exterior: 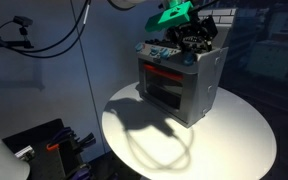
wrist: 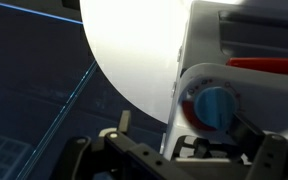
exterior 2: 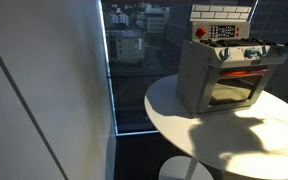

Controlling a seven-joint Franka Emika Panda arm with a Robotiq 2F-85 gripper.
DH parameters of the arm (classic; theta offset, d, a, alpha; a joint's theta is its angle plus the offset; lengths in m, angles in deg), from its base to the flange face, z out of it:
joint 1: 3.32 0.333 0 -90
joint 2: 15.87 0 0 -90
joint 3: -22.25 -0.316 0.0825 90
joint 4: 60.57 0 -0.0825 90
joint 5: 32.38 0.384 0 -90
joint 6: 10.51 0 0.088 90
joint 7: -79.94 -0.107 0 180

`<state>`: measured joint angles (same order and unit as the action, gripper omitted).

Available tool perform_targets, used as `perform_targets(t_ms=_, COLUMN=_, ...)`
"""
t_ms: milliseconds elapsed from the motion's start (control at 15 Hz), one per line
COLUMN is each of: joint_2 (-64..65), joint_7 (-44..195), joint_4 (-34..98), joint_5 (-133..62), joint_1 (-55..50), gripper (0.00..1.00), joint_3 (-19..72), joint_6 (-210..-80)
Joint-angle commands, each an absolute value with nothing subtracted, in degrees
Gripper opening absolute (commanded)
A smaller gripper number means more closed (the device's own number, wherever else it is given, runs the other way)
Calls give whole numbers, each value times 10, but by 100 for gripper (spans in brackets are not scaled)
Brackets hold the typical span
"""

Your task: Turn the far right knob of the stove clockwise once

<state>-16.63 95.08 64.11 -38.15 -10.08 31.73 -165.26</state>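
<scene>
Round white desk [exterior: 239,135] beside window [exterior 2: 134,70] | stove [exterior 2: 199,85]: upright on desk | far right knob [wrist: 216,106]: end of sloped panel row, close before wrist camera | claw [exterior: 197,40]: released, fingers spread, at stove top beside knob, contact unclear

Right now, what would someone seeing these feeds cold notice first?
The grey toy stove stands on the round white table, with the gripper right at its top knob panel. In the wrist view, a round blue knob looms large just beyond the fingers, below the red strip.
</scene>
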Motion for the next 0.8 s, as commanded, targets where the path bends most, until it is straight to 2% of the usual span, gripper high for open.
perform_targets(t_ms=0, joint_2=-162, joint_7=972, joint_4=648, joint_5=-387, joint_1=-106, gripper=100, joint_3=313, joint_6=-1679)
perform_targets(t_ms=733, joint_2=-159, joint_7=1117, joint_4=672, joint_5=-270, joint_1=-100, gripper=100, joint_3=309, joint_6=-1737)
